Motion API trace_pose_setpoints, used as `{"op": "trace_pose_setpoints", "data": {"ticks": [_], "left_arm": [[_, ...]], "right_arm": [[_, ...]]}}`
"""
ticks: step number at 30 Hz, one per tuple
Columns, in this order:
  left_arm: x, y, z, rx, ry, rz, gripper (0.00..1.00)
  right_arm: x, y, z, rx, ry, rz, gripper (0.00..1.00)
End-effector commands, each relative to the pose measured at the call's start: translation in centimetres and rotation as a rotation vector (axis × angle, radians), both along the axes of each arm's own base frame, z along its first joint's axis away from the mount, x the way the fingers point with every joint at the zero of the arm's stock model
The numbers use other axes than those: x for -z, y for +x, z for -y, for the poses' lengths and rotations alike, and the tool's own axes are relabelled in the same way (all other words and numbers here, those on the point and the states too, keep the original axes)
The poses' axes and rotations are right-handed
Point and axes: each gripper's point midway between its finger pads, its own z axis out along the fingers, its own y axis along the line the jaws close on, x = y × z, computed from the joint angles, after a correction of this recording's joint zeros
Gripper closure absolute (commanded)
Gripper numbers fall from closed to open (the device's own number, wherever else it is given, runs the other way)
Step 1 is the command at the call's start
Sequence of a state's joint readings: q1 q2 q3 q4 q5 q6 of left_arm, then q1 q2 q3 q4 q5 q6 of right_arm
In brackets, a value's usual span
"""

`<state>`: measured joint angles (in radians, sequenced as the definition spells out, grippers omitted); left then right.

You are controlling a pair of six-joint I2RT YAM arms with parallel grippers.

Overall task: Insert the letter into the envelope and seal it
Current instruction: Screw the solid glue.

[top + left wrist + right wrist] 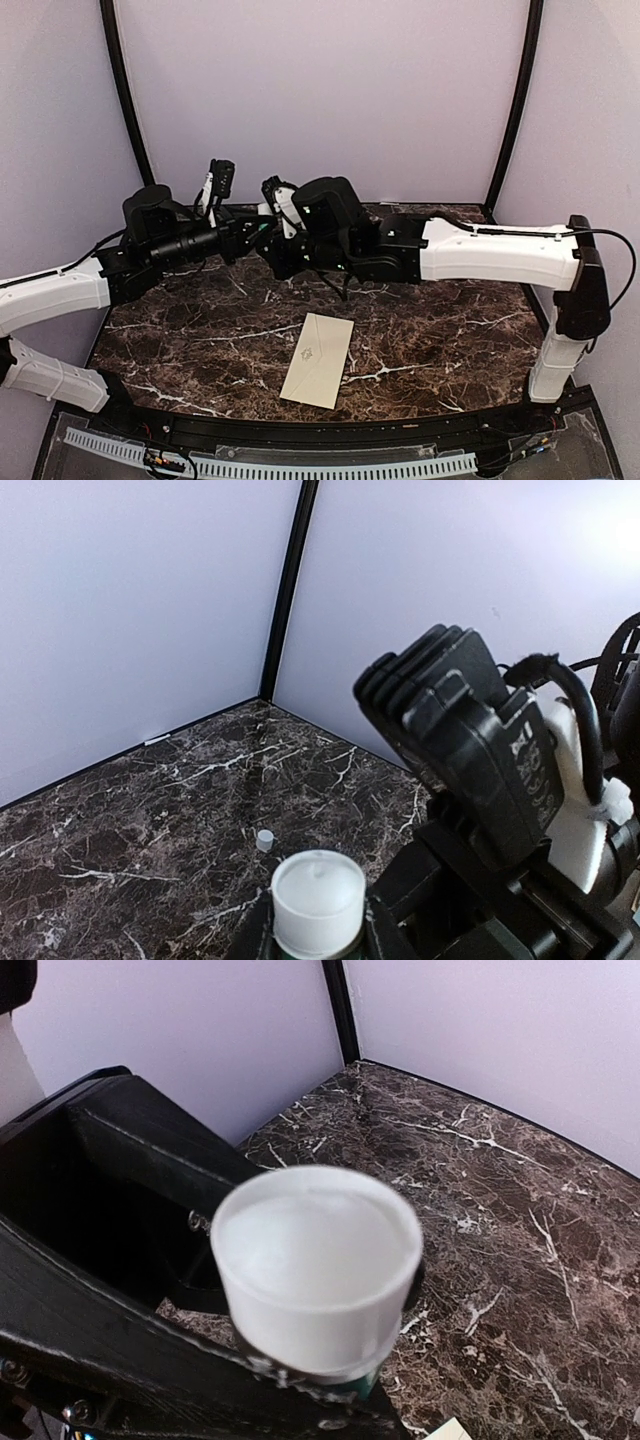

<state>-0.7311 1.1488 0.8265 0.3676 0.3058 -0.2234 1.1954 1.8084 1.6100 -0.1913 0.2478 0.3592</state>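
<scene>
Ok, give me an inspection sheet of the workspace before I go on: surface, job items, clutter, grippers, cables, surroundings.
surface: dark veined marble table, flat.
job's things: envelope lies flat near the front middle, apart from both grippers; letter: nothing seen.
clutter: small white piece on the marble; white-capped green tube held up in the air.
grippers: left gripper raised, closed on the tube; right gripper raised close beside it, grip unclear.
cables: black cable loops off the right arm, off the table.
surroundings: pale lilac walls, black corner posts.
</scene>
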Motion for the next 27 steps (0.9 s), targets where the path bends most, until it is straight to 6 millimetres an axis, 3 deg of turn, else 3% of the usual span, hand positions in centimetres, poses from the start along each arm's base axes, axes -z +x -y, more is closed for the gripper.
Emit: {"op": "trace_pose_setpoints", "data": {"ticks": [1,6,9,11,15,19,22,27], "left_arm": [[2.1,-0.8,1.0,0.041,0.03,-0.099,1.0],[1.7,-0.4,0.4,0.013,0.011,-0.104,1.0],[0.8,0.0,-0.3,0.023,-0.028,-0.108,1.0],[0.2,0.4,-0.9,0.028,-0.053,-0.11,1.0],[-1.4,-0.6,-0.9,0.146,-0.099,-0.071,1.0],[-3.4,-4.8,0.4,0.425,-0.154,-0.007,1.0],[-4.8,-8.0,0.3,0.607,-0.206,0.028,1.0],[-5.5,-10.0,0.1,0.753,-0.242,0.024,1.0]], "right_arm": [[-3.7,0.9,-0.1,0.075,0.092,0.076,0.93],[-4.9,-1.4,0.6,-0.041,0.185,0.1,0.71],[-5.3,-2.7,1.6,-0.109,0.238,0.113,0.49],[-5.8,-3.7,2.5,-0.165,0.283,0.12,0.44],[-5.9,-4.6,4.2,-0.292,0.39,0.068,0.4],[-6.4,-6.0,5.1,-0.425,0.486,0.049,0.4],[-6.9,-7.8,4.9,-0.547,0.534,0.06,0.4],[-6.8,-10.0,4.0,-0.713,0.573,0.041,0.41]]}}
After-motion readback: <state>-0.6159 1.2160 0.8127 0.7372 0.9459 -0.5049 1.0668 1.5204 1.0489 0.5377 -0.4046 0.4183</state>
